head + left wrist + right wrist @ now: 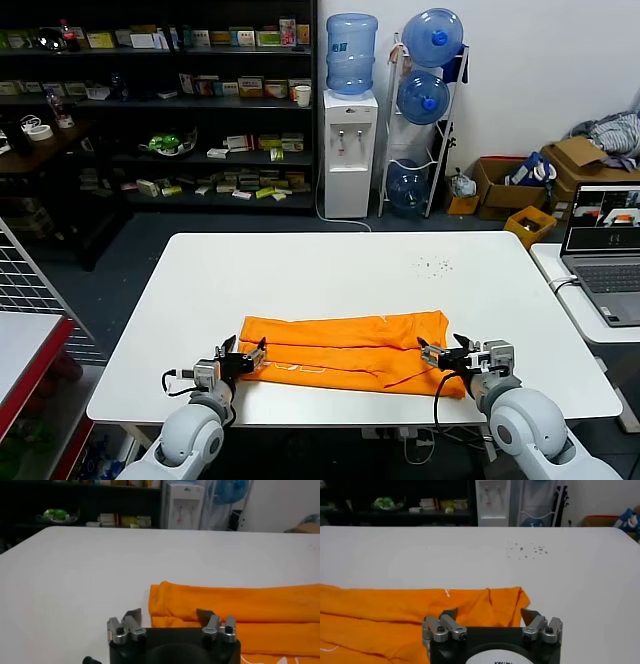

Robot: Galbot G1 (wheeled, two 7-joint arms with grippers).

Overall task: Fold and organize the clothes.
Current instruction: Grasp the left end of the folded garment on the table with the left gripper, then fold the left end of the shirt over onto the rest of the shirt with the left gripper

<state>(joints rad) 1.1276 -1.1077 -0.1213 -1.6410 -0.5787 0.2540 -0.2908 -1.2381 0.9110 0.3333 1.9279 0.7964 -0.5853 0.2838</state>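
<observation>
**Jaws open at both ends of the folded shirt**

Jaws on both arms stood spread wide and held nothing. The left gripper sat low over the table at the near edge, and its own wrist view showed the two fingertips well apart, with bare white table between them on one side and the corner of the orange T-shirt reaching in toward the other. The shirt's end lay just ahead of those jaws, not pinched by them. Whether the inner fingertip touched the cloth could not be told.

The right gripper was at the opposite end of the garment, also near the table's front edge. In its wrist view the fingertips were again wide apart, and the orange T-shirt spread out ahead of and beneath the jaws, its end just ahead of one fingertip. No fabric was caught between them.

The shirt itself lay flat on the table as a long folded band, stretched between the two pairs of jaws, with a few creases along its length and a fold line running from one end to the other. In the left wrist view the orange T-shirt showed stacked layers with a rounded folded edge.

Beyond the right jaws, a scatter of small dark specks marked the table, well apart from the cloth.
</observation>
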